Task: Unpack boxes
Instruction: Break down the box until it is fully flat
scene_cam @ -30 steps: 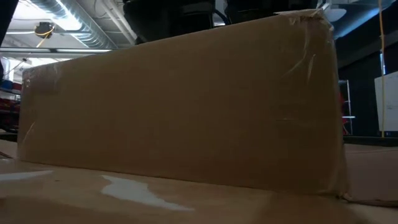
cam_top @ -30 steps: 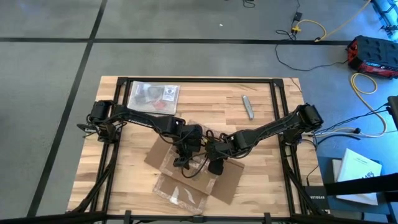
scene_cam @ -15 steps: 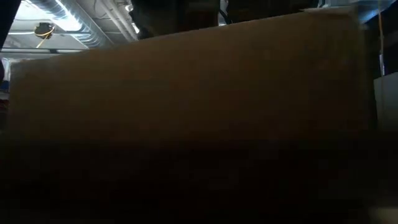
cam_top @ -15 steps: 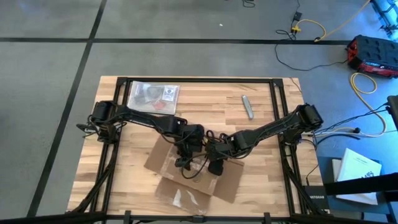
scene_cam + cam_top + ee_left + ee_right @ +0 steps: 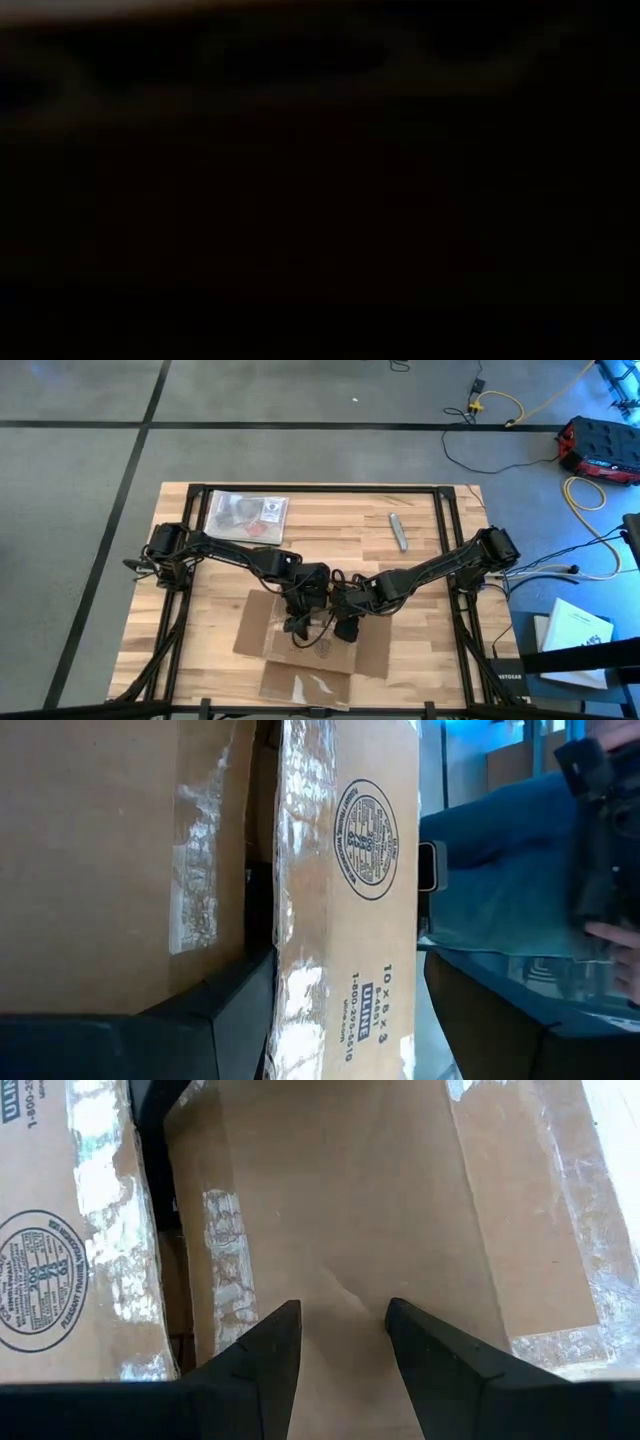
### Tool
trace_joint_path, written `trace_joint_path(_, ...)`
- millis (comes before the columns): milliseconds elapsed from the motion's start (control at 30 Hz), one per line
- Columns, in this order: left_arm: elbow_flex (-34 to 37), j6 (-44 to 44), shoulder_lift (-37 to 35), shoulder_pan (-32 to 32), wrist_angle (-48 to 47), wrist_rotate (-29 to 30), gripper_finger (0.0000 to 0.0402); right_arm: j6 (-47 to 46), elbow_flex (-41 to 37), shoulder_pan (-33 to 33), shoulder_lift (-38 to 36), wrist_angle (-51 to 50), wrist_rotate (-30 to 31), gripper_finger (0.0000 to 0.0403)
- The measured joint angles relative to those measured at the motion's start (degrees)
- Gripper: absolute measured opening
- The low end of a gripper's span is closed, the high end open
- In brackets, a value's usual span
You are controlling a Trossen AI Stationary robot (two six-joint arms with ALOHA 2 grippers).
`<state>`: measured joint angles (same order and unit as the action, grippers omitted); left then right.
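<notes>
Seemingly one cardboard box (image 5: 318, 645), two claws (image 5: 297, 624) (image 5: 348, 630) above

A shallow brown cardboard box (image 5: 315, 645) is seen in the lower centre of the high view, lying flat with its flaps spread outward. Shiny clear tape strips are carried along the flap edges. A round printed stamp and size lettering are shown on one flap in the left wrist view.

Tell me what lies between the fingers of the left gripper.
In the left wrist view, a taped flap of the cardboard box stands edge-on between the left gripper's fingers; whether they pinch it is unclear.
</notes>
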<state>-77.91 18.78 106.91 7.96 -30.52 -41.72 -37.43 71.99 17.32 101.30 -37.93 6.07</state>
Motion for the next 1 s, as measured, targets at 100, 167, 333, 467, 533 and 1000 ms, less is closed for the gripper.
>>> trace_joint_path(100, 0.0, 0.7, -0.1, 0.1, 0.0, -0.4, 0.0238, 0.1, 0.0, 0.0, 0.0, 0.1, 0.1, 0.0147)
trace_joint_path(167, -0.1, 1.2, -0.1, 0.3, 0.0, -0.6, 0.0238, 0.1, 0.0, 0.0, 0.0, 0.2, 0.2, 0.0147)
trace_joint_path(333, -0.1, 2.2, -0.1, 0.7, 0.3, -1.9, 0.0238, 0.3, 0.0, 0.0, 0.0, 0.2, 0.5, 0.0147)
trace_joint_path(467, -0.1, 2.3, -0.2, 1.1, 0.2, -2.3, 0.0238, 0.4, 0.0, 0.0, 0.0, 0.2, 1.3, 0.0147)
trace_joint_path(533, -0.1, 2.3, -0.2, 1.3, 0.2, -2.3, 0.0238, 0.4, 0.0, 0.0, 0.0, 0.1, 1.4, 0.0147)
trace_joint_path(1000, -0.1, 8.0, -0.4, 1.8, 5.3, -9.2, 0.0237, 0.5, 0.1, -0.1, -0.1, -2.4, 0.8, 0.0147)
